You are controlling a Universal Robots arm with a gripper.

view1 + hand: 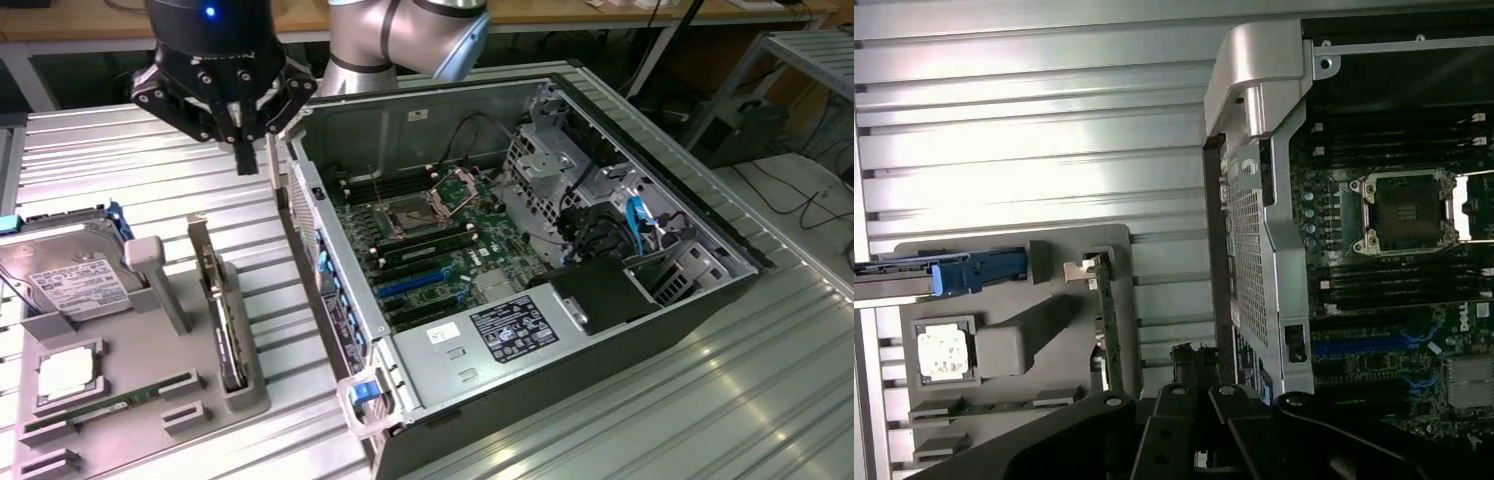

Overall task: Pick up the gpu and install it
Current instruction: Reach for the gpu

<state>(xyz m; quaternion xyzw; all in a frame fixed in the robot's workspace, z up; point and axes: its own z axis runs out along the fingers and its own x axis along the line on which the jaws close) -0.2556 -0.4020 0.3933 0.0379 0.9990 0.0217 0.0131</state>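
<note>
Lab: metal bench (pixel 747 400), opened computer case (pixel 390 128)

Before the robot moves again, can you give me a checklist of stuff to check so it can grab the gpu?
1. Gripper empty: ok, nothing sits between its fingers.
2. Gripper open enough to take the card: not ok, the fingers are shut together.
3. gpu ready to grab: ok, it stands upright on its edge in the grey holder.
4. Gripper at the gpu: not ok, it hangs high above the table, apart from the card.
5. Computer case open: ok, the side is off and the board inside shows.
6. Blue slots free for the card: ok, no card sits in them.
</note>
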